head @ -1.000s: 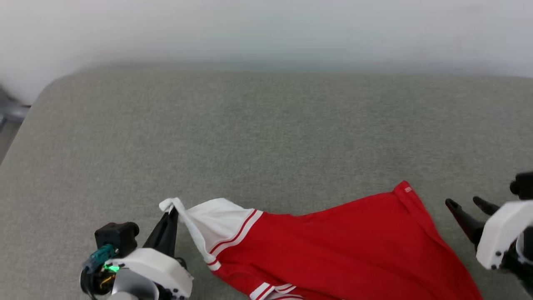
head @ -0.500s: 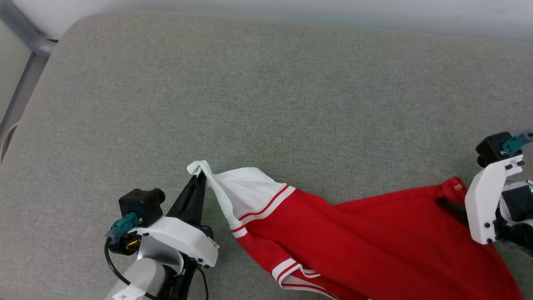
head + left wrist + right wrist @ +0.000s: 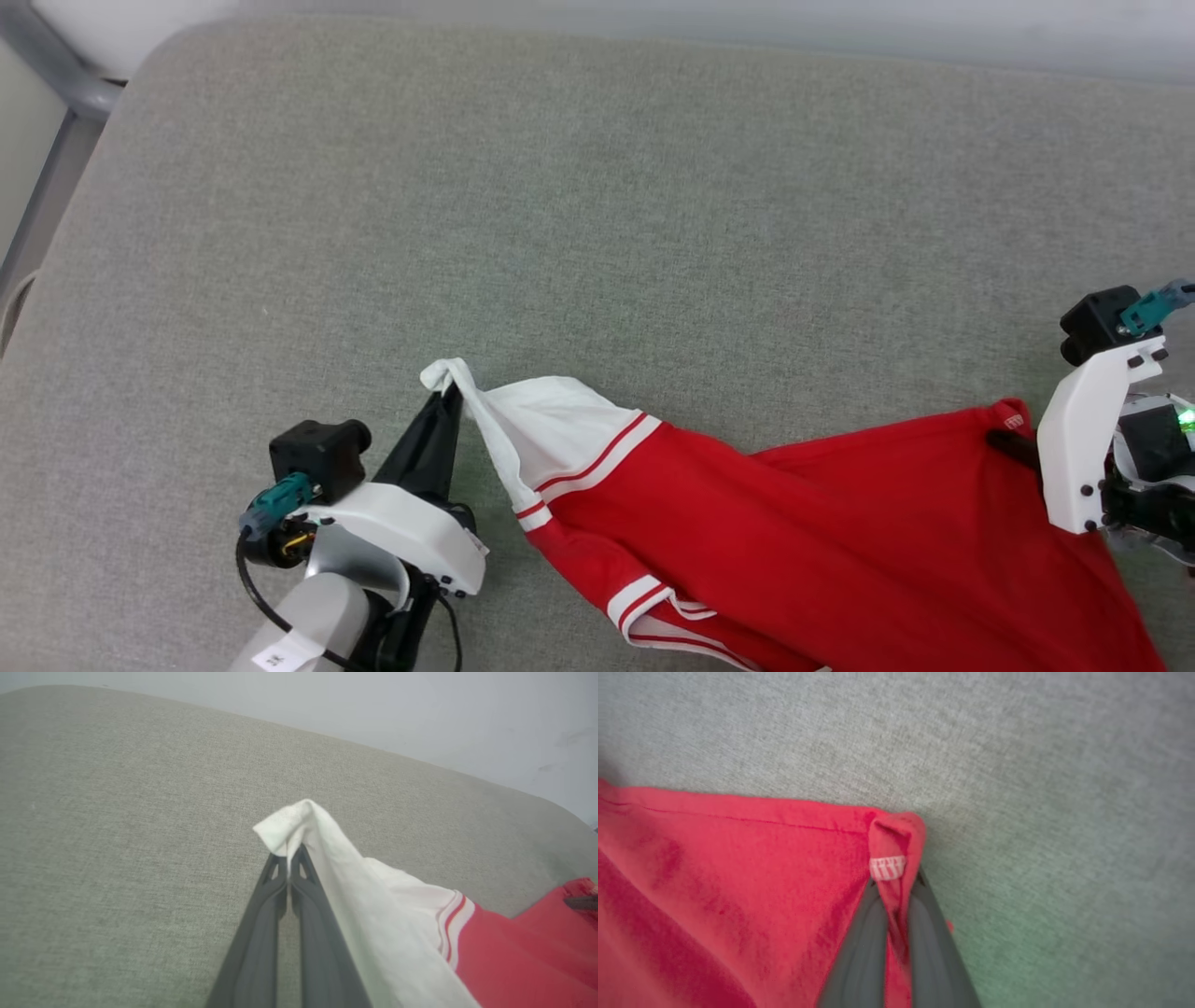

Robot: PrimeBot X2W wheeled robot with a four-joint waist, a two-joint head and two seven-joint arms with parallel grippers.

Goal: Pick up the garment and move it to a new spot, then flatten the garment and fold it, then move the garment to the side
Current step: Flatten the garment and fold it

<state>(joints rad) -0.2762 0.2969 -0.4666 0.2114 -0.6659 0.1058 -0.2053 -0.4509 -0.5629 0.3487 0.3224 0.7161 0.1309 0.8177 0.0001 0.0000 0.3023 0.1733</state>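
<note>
Found red jersey T-shirt (image 3: 794, 541) lying across the near part of grey fabric cushion (image 3: 560, 187), running from centre to right. Noted left gripper (image 3: 450, 397) clamped together on the tip of the white sleeve (image 3: 551, 420), holding it up in a peak. Noted right gripper (image 3: 896, 886) pinched on the red hem corner, just below a small white tag (image 3: 887, 868). Observed diagonal creases between both grips.

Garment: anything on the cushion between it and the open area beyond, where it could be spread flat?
Nothing visible lies on the cushion beyond the garment. The left gripper and the right gripper each pinch one end of it.
</note>
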